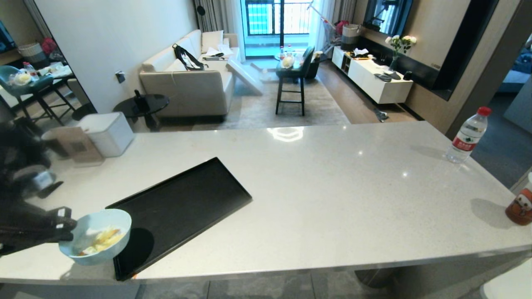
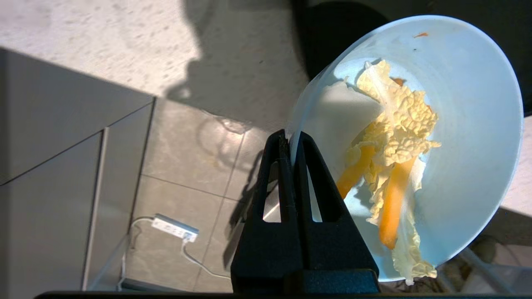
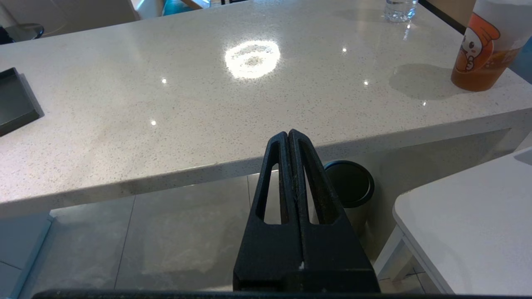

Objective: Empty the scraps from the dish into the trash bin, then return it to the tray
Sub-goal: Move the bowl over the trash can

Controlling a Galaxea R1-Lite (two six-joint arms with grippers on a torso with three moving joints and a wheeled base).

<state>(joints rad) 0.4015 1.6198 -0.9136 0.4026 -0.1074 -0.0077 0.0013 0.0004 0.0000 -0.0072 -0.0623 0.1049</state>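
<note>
dish: one pale-blue bowl (image 1: pixel 96 236), held off the near left corner of the desk (image 1: pixel 332 187), partly over the tray's near left corner and partly past the desk edge.
dish facing: tilted, its open mouth turned up and toward the robot's right; in the left wrist view (image 2: pixel 457 137) the rim shows as a wide oval, with floor tiles showing beyond it.
dish long axis: round, so none to speak of; the tilt makes it look oval.
scraps: one loose heap (image 2: pixel 395 158) lying against the lower inner wall; crinkled yellow-white leaf pieces and two orange strips, plus a small orange fleck near the far rim. The strips run lengthwise down the slope of the bowl.
left hand: (image 2: pixel 291 143) pinching the dish's rim, one finger inside the wall and one outside, pressed close on the thin edge.
right hand: (image 3: pixel 289 137) pressed together on nothing, held well above the desk's height at its near edge, well apart from the dish.
tray: one matte-black rectangle (image 1: pixel 187 199), bare, lying askew on the desk with its long axis running from the near left toward the far right.
trash bin: not identifiable in these views.
other things, counted: one water bottle (image 1: pixel 467 135) upright near the far right corner; one orange-printed cup (image 3: pixel 484 45) at the right edge; one dark cylinder with a black top (image 3: pixel 351 187) on the floor under the desk.
</note>
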